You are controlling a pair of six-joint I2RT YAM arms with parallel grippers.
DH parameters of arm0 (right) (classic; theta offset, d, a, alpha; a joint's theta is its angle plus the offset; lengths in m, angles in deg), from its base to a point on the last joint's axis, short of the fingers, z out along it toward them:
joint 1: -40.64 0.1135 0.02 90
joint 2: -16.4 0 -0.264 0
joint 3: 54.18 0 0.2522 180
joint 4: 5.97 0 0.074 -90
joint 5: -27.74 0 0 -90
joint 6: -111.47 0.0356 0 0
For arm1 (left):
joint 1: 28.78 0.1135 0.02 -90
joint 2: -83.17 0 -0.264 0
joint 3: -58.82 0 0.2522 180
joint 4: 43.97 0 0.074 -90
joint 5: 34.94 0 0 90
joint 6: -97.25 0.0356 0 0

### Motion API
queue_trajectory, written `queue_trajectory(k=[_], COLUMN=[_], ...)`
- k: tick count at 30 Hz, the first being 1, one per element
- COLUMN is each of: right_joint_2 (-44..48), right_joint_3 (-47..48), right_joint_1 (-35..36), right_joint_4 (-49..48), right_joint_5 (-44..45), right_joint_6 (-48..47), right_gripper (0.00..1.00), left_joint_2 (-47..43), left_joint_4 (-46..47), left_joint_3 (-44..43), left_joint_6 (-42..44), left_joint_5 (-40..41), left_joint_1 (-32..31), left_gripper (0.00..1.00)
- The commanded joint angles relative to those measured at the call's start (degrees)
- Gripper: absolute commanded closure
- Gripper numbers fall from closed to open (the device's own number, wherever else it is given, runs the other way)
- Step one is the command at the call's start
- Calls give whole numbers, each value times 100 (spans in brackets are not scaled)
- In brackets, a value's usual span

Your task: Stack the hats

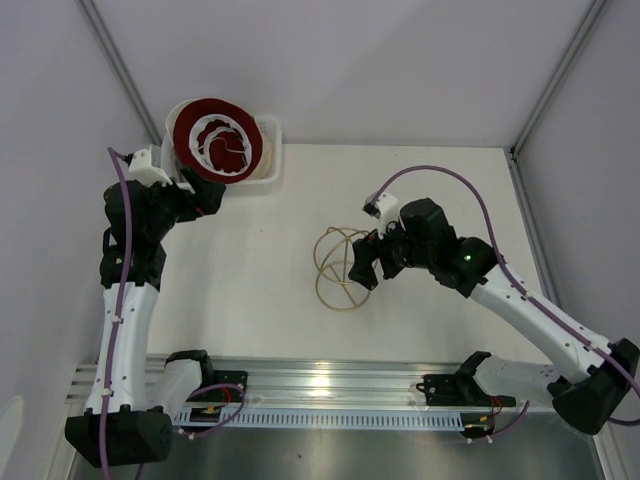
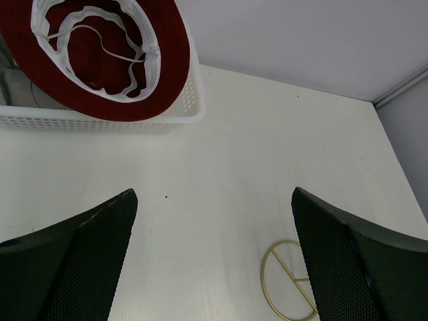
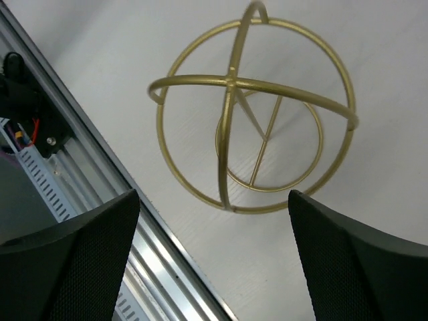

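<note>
Dark red hat (image 1: 217, 140) upturned, white lining and a thin strap showing, lying across the top of the white mesh basket (image 1: 272, 150) at the 11 o'clock corner of the desk (image 1: 260, 260). Brim narrower than the basket, inside its rim at 9 o'clock. Anything beneath the hat too hidden to name.

Left fingers (image 2: 87, 254) spread wide, nothing between them, hovering just off the basket's 6 o'clock wall and pointed across bare desk.

Near the middle of the desk, a gold wire stand (image 3: 254, 134): crossed hoops over a round base ring, upright.

Right fingers (image 3: 80, 254) also well apart and gripping nothing, at the stand's 3 o'clock side, close by. From the right wrist, stand ahead of the tips, not between them.
</note>
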Motion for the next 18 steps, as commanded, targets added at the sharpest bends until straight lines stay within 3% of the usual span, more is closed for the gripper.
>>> queue_trajectory(k=[1, 4, 8, 10, 12, 14, 15, 18], right_joint_2=[823, 1272, 1318, 1125, 581, 38, -105, -484], right_joint_3=[807, 1150, 1230, 1142, 1212, 1230, 1186, 949], right_joint_1=[21, 21, -119, -660, -1294, -2340, -2604, -3090], right_joint_4=[407, 277, -267, -810, -1276, -1734, -2293, -3053], right_joint_5=[197, 714, 2442, 2597, 2204, 1195, 851, 137], right_joint_6=[110, 102, -3, -30, 215, 742, 874, 1244], right_gripper=[4, 1, 1, 1, 0, 1, 1, 1], left_joint_2=[-50, 3, 309, 485, 889, 1266, 1669, 2434], left_joint_4=[183, 87, -335, -397, -511, -591, -565, -363], left_joint_3=[-6, -23, -225, -322, -645, -1049, -1356, -1991], left_joint_6=[-36, -70, -88, -210, -586, -931, -1210, -1502], left_joint_5=[-91, 76, 708, 1200, 1490, 1055, 573, 620], left_joint_1=[31, 31, 31, 31, 101, 398, 487, 690], left_gripper=[0, 1, 0, 0, 0, 1, 0, 1])
